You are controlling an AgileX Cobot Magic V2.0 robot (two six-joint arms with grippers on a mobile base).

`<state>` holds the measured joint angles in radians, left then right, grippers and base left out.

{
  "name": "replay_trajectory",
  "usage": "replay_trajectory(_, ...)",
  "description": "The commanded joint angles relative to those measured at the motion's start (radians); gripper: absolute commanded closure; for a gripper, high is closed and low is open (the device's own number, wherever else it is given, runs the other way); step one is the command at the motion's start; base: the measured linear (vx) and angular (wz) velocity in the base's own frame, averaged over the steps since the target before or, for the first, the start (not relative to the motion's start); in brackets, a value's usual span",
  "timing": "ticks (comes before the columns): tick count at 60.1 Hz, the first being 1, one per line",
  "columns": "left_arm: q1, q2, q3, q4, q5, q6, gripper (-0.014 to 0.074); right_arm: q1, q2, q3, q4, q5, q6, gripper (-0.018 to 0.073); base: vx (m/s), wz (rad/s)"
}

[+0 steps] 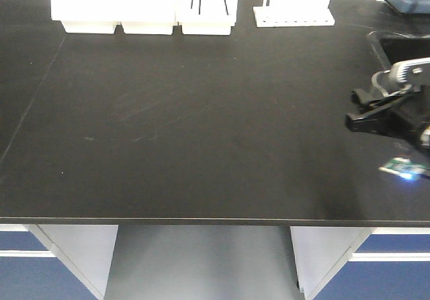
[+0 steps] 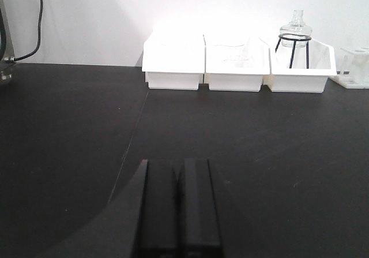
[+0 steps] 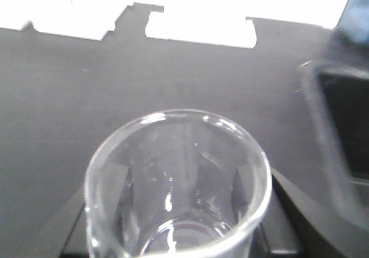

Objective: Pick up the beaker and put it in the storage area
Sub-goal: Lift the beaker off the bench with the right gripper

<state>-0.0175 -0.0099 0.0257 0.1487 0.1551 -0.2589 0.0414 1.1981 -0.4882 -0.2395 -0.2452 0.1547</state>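
- Black benchtop, a seam down its left part.
- Three white bins side by side at the back wall.
- Glass flask on a wire stand in the right bin.
- White rack right of the bins.
- Sink at the right edge.
- Black cable far left.
- Blue drawers below.

The exterior front-facing view stands high over the near edge of the black benchtop. It looks down and forward to the white bins at the back, with the right gripper at its right edge. The left wrist view sits low just behind the left gripper, facing nearly level past its fingertips toward the same bins. The right wrist view sits very near the beaker, tilted down; ahead lies the white rack and to the right the sink, both shared with the exterior view.
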Motion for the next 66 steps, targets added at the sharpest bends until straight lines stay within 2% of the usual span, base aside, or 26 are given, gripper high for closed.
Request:
replay_trajectory(1, -0.008, -0.018, 0.022, -0.005, -0.084, -0.006, 0.0605, 0.020, -0.186, -0.021, -0.025, 0.123, 0.040, 0.0563, 0.00, 0.00)
replay_trajectory(11, -0.008, -0.018, 0.022, -0.005, -0.084, -0.006, 0.0605, 0.066, -0.451, -0.021, -0.011, 0.375, 0.047, 0.0563, 0.00, 0.00)
replay_trajectory(26, -0.008, -0.018, 0.022, -0.005, -0.084, -0.006, 0.0605, 0.090, -0.736, -0.021, 0.032, 0.581, 0.047, 0.0563, 0.00, 0.00)
replay_trajectory(38, -0.008, -0.018, 0.022, -0.005, -0.084, -0.006, 0.0605, 0.090, -0.811, -0.021, 0.024, 0.592, 0.047, 0.0562, 0.00, 0.00)
replay_trajectory(66, -0.008, -0.018, 0.022, -0.005, -0.084, -0.006, 0.0605, 0.090, -0.812, -0.021, 0.029, 0.596, 0.047, 0.0562, 0.00, 0.00)
